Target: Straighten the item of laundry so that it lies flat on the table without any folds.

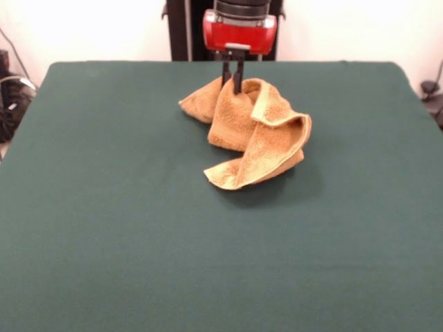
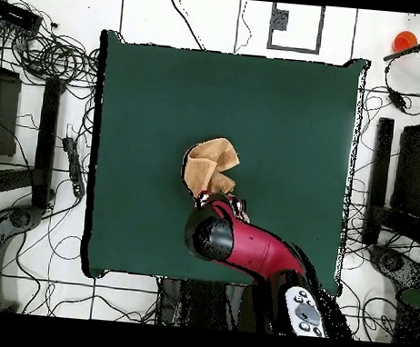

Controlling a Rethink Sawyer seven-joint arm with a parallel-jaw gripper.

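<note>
The golden-tan towel (image 1: 252, 131) lies crumpled and folded over itself on the dark green table (image 1: 104, 207), a little beyond its middle. My gripper (image 1: 232, 84) comes straight down at the towel's far edge. Its two black fingers (image 1: 225, 72) stand close together, pinched on the towel's upper far fold, which stands up from the table. A folded corner points toward the near side. In the overhead view the towel (image 2: 210, 165) sits just above the red arm (image 2: 244, 243), which hides the gripper. The white label does not show.
The table (image 2: 292, 115) has wide bare felt on every side of the towel. Cables and dark equipment (image 2: 41, 57) lie on the floor beyond the table's edges. The black pedestal (image 1: 183, 28) stands behind the far edge.
</note>
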